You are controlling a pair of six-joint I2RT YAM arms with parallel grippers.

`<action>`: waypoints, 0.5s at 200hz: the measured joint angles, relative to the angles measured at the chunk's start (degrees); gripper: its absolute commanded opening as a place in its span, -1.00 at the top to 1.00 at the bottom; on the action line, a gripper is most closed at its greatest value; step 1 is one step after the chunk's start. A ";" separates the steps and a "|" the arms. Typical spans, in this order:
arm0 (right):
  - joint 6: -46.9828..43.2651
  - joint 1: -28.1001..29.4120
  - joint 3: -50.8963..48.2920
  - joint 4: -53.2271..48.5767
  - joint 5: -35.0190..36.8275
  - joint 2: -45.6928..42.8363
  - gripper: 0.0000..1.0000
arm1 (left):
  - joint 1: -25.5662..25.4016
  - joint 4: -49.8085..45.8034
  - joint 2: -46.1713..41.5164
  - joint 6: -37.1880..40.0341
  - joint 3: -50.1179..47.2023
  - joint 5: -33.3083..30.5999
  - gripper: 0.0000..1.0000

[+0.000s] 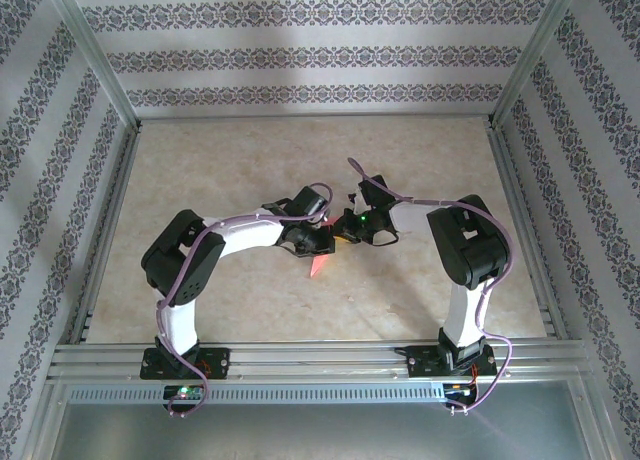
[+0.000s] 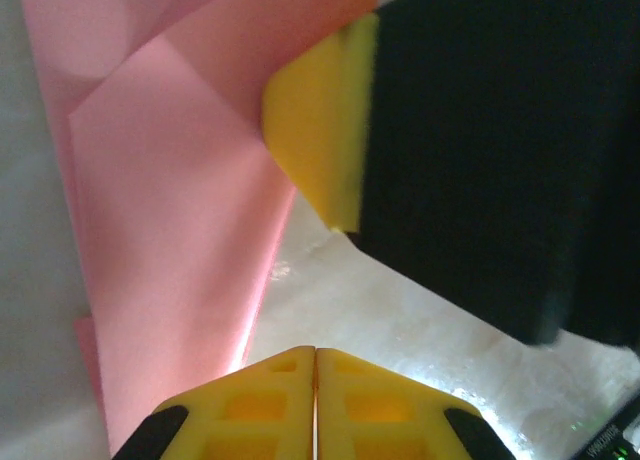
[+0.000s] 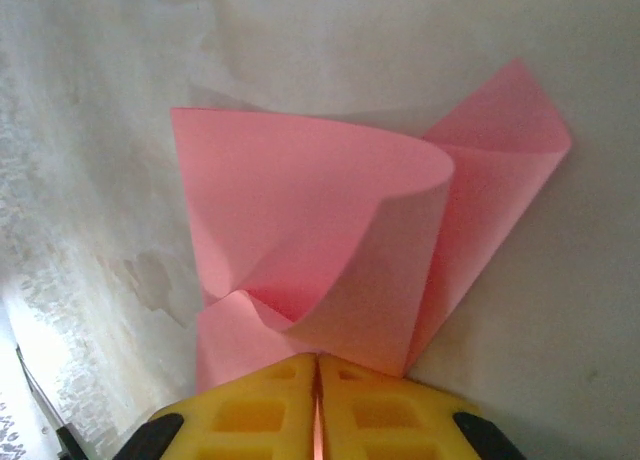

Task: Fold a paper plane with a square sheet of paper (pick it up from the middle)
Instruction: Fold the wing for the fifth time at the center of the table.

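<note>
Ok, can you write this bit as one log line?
left gripper: shut | right gripper: slightly open at pink paper | fold: partial, curled

**Inspector:** Top view: the square sheet of paper (image 1: 318, 267) lies mostly hidden under both wrists. One pink tip shows, its folds too small to read.

**Clerk:** Left wrist view?

**Inspector:** The sheet is cut off top and bottom. Its lower part runs behind the left gripper (image 2: 316, 375); any pinch is undeterminable. A blurred dark body (image 2: 480, 150) is cropped at right.

**Clerk:** Right wrist view?

**Inspector:** The sheet's near edge is hidden behind the right gripper (image 3: 318, 380).
</note>
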 measured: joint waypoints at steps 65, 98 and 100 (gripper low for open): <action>0.20 0.00 -0.07 0.02 -0.22 0.00 0.77 | 0.04 -0.48 0.81 -1.09 0.00 -3.45 0.92; 0.15 0.00 -0.07 0.00 -0.24 0.00 0.76 | 0.09 -0.50 0.83 -1.49 -0.46 -4.09 0.94; 0.15 0.00 -0.07 -0.02 -0.26 0.02 0.77 | 0.09 -0.50 0.83 -1.49 -0.57 -4.11 0.94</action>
